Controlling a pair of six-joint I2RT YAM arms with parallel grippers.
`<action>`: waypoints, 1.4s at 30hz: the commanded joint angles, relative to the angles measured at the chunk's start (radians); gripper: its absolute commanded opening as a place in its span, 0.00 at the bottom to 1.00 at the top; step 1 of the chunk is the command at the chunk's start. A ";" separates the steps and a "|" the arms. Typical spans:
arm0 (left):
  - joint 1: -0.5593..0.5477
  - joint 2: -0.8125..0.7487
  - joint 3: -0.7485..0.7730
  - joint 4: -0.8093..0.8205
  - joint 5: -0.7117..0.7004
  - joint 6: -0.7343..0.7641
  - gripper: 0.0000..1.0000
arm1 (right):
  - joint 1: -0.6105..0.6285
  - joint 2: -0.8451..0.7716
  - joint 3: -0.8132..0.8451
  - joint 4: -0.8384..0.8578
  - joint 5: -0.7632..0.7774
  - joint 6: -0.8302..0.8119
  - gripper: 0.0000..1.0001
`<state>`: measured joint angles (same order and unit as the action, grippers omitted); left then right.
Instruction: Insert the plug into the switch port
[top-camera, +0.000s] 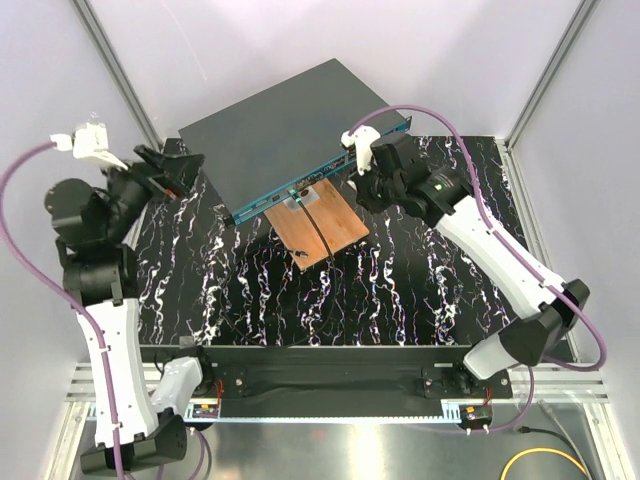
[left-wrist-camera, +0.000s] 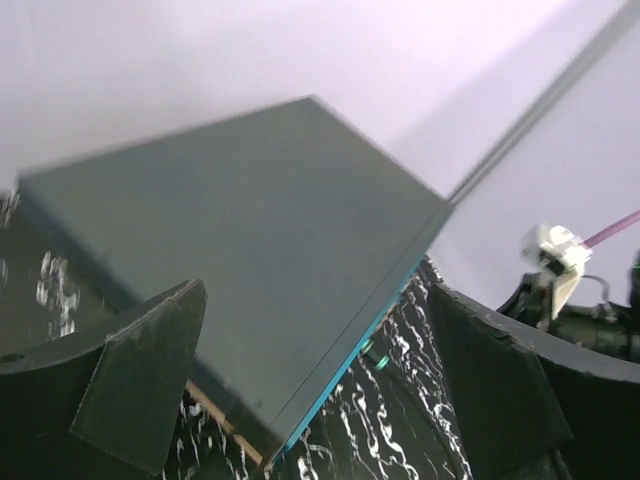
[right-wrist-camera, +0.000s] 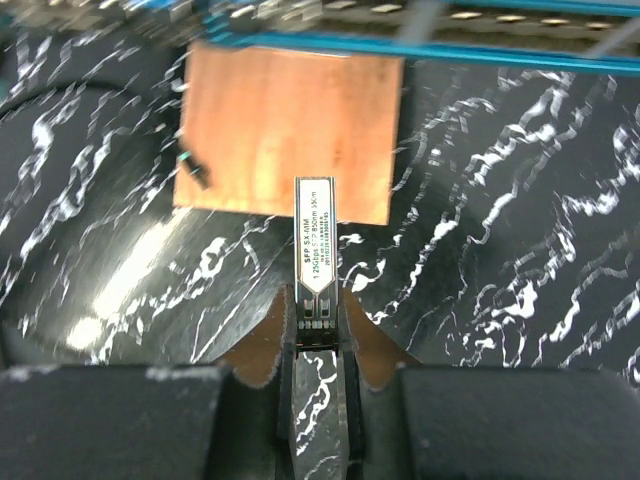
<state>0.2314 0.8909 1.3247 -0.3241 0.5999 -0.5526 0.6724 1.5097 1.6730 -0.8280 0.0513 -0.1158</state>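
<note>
Up close, the right gripper (right-wrist-camera: 318, 318) is pinched tight on the little silver plug (right-wrist-camera: 317, 250). Past the plug, a brown board (right-wrist-camera: 290, 130) lies on the black table (top-camera: 400, 290). Behind it sits the switch (top-camera: 290, 135). The left gripper (left-wrist-camera: 315, 385) is wide open beside the switch, holding nothing.

Switch (top-camera: 290, 130): dk grey top, teal-blue front. Board (top-camera: 320, 225): copper-brown. Table (top-camera: 400, 290): black w/ white marble-like veins. Plug (right-wrist-camera: 315, 250): silver, white label w/ black txt. Cable (left-wrist-camera: 615, 228): black. Wall (top-camera: 250, 40): plain pale lilac-white.
</note>
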 joint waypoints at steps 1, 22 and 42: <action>0.006 -0.027 -0.105 -0.061 -0.118 -0.030 0.99 | 0.004 0.024 0.077 0.007 0.140 0.110 0.00; 0.006 -0.027 -0.377 0.115 -0.032 -0.253 0.99 | 0.006 0.130 0.203 0.013 0.099 0.168 0.00; 0.006 -0.056 -0.437 0.177 -0.019 -0.310 0.99 | 0.004 0.205 0.274 -0.002 0.096 0.177 0.00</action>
<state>0.2321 0.8524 0.8883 -0.2138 0.5533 -0.8505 0.6724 1.7050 1.8904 -0.8391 0.1452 0.0509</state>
